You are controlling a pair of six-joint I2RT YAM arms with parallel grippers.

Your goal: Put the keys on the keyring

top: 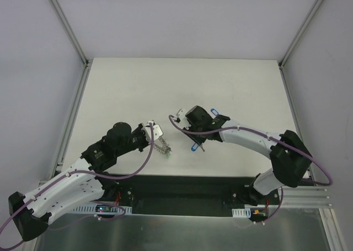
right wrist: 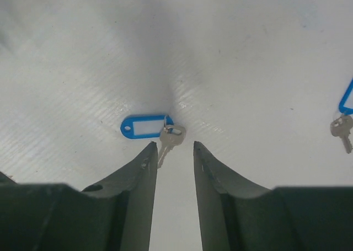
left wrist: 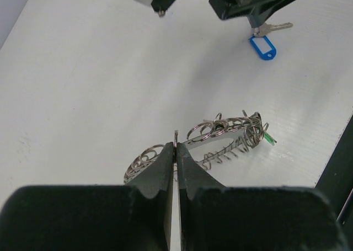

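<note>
Left pincer (left wrist: 175, 151) seemingly clamps the keyring (left wrist: 220, 131); right pincer (right wrist: 174, 151) stands apart near a key (right wrist: 171, 136); another key (right wrist: 342, 128) is cut off.

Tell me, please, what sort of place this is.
Probably a robotics lab test cell: a white table boxed in by plain panels on metal rails, two arms bolted at its near edge, working with a keyring and tagged key.

Right gripper (right wrist: 174, 147), jaws parted, over a blue-tagged key (right wrist: 168, 139) lying on the white tabletop (right wrist: 248, 52); second key (right wrist: 343, 129) further right.
</note>
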